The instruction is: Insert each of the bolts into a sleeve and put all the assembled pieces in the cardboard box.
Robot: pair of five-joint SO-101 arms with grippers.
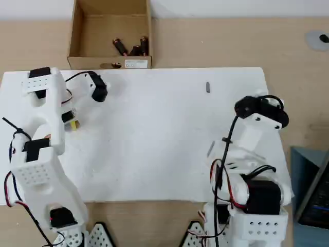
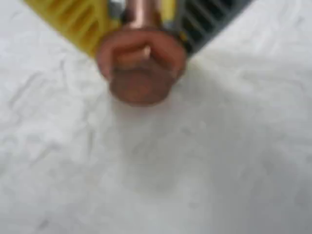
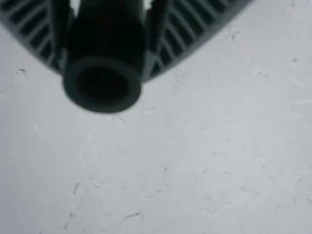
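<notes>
My left gripper [image 2: 141, 12] is shut on a copper bolt [image 2: 141, 66], whose flanged head points at the camera, just above the white foam board [image 2: 195, 170]. In the high view this gripper [image 1: 73, 122] sits near the board's left edge. A dark hollow sleeve [image 3: 102, 85] is clamped in my right gripper [image 3: 105, 24], open end toward the camera. That gripper [image 1: 211, 149] hangs low over the board's right half. The cardboard box [image 1: 77, 41] stands behind the board and holds several assembled pieces [image 1: 132, 47]. A small grey piece lies loose on the board at the back right.
A small copper piece [image 1: 116, 65] rests at the box's front wall. The white foam board [image 1: 154, 134] is bare between the two arms. A dark object [image 1: 313, 190] stands off the board at the right edge.
</notes>
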